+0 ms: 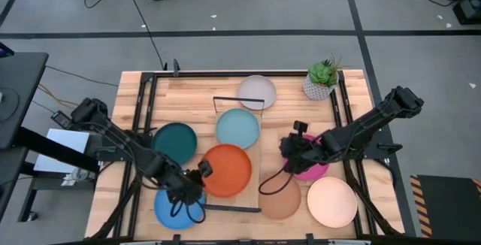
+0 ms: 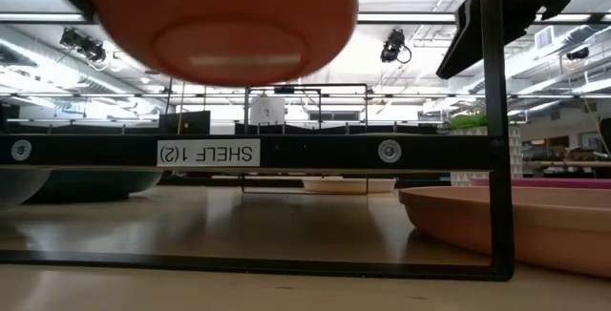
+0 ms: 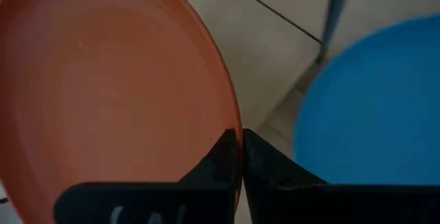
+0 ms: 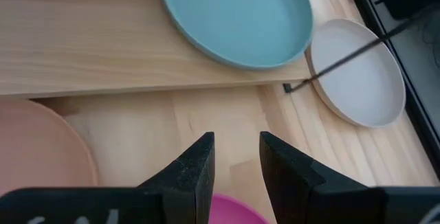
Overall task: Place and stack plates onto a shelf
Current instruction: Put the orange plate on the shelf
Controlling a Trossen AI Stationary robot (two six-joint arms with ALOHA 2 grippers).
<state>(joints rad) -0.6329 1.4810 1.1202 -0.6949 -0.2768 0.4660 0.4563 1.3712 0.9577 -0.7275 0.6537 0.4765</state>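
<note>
My left gripper [image 1: 201, 172] is shut on the orange plate [image 1: 227, 170], which hangs over the near end of the pale wooden shelf [image 1: 253, 155]. The low view shows the plate's underside [image 2: 220, 25] high above the board. A light blue plate [image 1: 237, 128] lies on the shelf farther back. My right gripper [image 1: 295, 150] is open and empty, just above the magenta plate [image 1: 314, 170] to the right of the shelf. Its fingers show apart in the right wrist view [image 4: 237, 157]. My left gripper pinches the orange plate's rim [image 3: 232, 122] on the plate's left near side, one finger over the inner face and one outside. The fingers come steeply down from the table's left. The plate is lifted clear of the shelf, its hollow side up.
Around the shelf lie a dark teal plate [image 1: 174, 141], a bright blue plate [image 1: 174, 209] under my left arm, a greyish white plate [image 1: 258, 92], a tan-brown plate [image 1: 279, 198] and a peach-cream plate [image 1: 331, 201]. A potted plant [image 1: 323, 80] stands at the far right. Black wire frames [image 2: 492, 120] stand at the shelf's ends.
</note>
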